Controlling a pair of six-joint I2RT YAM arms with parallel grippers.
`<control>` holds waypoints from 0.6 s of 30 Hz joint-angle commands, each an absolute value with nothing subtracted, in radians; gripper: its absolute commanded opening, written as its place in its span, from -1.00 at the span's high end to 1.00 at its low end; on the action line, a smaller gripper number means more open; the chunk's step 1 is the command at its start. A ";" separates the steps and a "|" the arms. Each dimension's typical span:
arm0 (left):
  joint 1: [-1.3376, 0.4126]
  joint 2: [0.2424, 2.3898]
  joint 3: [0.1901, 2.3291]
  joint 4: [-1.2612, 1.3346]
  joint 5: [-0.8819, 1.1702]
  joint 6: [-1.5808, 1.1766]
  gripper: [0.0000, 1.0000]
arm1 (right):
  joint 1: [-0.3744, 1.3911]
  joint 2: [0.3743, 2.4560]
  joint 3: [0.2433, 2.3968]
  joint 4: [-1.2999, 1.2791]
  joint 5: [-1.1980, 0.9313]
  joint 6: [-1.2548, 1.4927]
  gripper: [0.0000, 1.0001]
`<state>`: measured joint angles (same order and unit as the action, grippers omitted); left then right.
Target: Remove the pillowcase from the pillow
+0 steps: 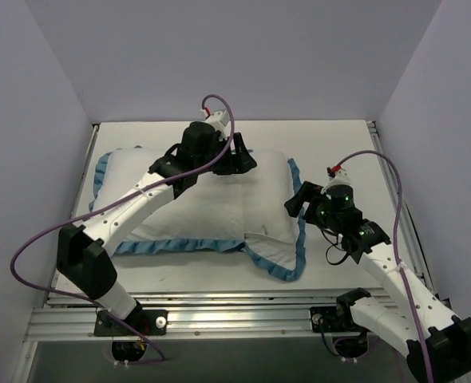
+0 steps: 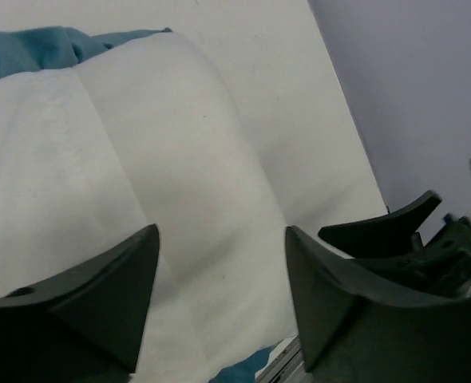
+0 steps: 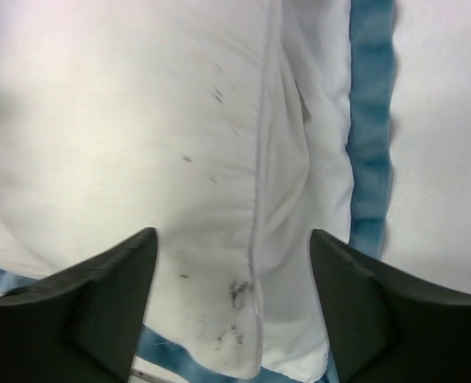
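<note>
The pillowcase (image 1: 219,209) lies across the table with its plain white side up and its blue ruffled edge (image 1: 189,246) around it. It is plump, so the pillow is inside and hidden. My left gripper (image 1: 242,162) is open and empty, high above the cover; in the left wrist view (image 2: 221,235) white fabric (image 2: 140,159) shows between its jaws. My right gripper (image 1: 294,203) is open and empty at the cover's right end. The right wrist view (image 3: 232,239) shows a stitched flap seam (image 3: 259,159) with dark smudges and the blue ruffle (image 3: 371,120).
The white table (image 1: 339,144) is boxed in by grey-lilac walls on three sides. An aluminium rail frame (image 1: 219,307) runs along the near edge by the arm bases. The right gripper's fingers (image 2: 411,231) show in the left wrist view.
</note>
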<state>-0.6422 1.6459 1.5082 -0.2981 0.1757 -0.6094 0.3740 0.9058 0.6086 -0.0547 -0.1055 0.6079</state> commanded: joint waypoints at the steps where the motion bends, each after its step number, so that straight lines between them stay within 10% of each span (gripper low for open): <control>1: -0.637 1.449 1.487 -0.311 0.040 -0.563 -0.52 | 0.367 0.879 0.745 -0.190 -0.041 0.511 -0.51; 5: -0.640 1.315 1.434 -0.492 -0.170 -0.525 -0.92 | 0.371 0.920 0.828 -0.175 -0.181 0.448 -0.77; 15: -0.485 1.140 1.051 -0.658 -0.246 -0.673 -0.90 | 0.550 1.225 0.894 -0.055 -0.155 0.402 -0.88; 18: -0.425 1.172 0.961 -0.556 -0.183 -0.675 -0.90 | 0.604 1.295 0.879 -0.038 -0.130 0.419 -0.39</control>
